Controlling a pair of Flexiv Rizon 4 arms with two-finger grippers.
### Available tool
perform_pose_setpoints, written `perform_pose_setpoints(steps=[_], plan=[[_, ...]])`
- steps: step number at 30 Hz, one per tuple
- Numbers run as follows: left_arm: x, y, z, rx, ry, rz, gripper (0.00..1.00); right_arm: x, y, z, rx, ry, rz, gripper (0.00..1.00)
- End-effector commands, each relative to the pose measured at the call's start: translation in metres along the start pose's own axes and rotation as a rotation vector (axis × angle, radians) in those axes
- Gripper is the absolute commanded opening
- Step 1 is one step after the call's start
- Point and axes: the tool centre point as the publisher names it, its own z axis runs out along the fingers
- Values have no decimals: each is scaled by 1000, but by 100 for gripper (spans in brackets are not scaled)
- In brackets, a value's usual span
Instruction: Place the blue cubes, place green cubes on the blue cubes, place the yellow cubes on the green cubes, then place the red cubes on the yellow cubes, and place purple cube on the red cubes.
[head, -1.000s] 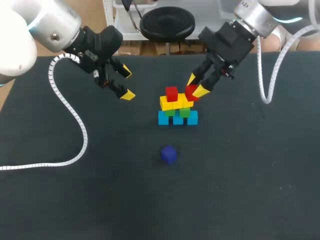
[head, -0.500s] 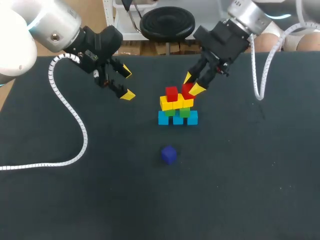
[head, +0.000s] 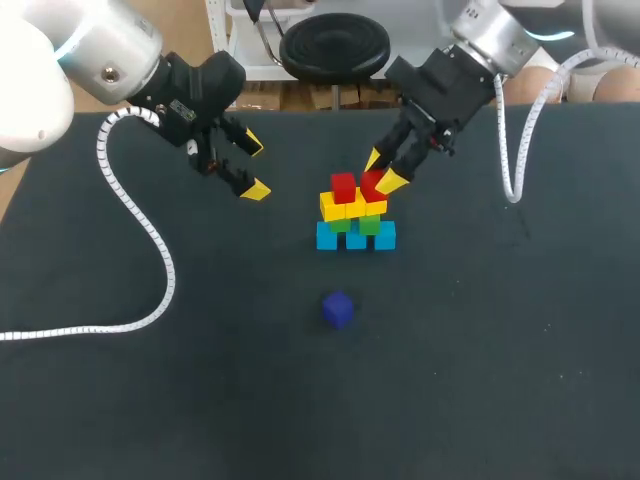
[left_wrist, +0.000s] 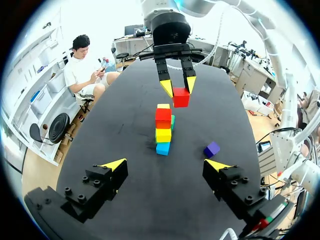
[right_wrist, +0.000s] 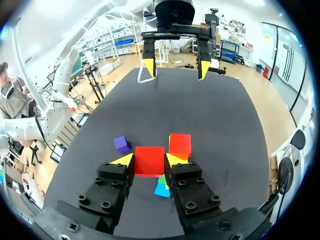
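Your right gripper (head: 384, 170) grips a red cube (head: 376, 184) between both fingers, at 3 o'clock from the other red cube (head: 343, 187), which sits on the stack (head: 356, 222) of yellow, green and blue cubes. The purple cube (head: 338, 308) lies on the table (head: 500, 350) at 6 o'clock from the stack, well apart. Your left gripper (head: 254, 167) hangs at 10 o'clock with its fingers spread, holding nothing.

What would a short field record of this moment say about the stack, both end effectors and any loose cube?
stack: blue cubes at the base, green cubes on them, yellow cubes above, one placed red cube on top
right end effector: shut on held red cube, beside the placed one, over the yellow layer
left end effector: open, empty, off to the stack's side
purple cube: loose on the table, apart from the stack
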Motion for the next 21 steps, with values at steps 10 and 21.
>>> perform_pose_setpoints(steps=[10, 21], plan=[[0, 2, 0, 4, 0, 2, 100, 0, -2, 5, -23, 10, 6, 0], [0, 2, 0, 4, 0, 2, 100, 5, -2, 5, -20, 14, 33, 0]])
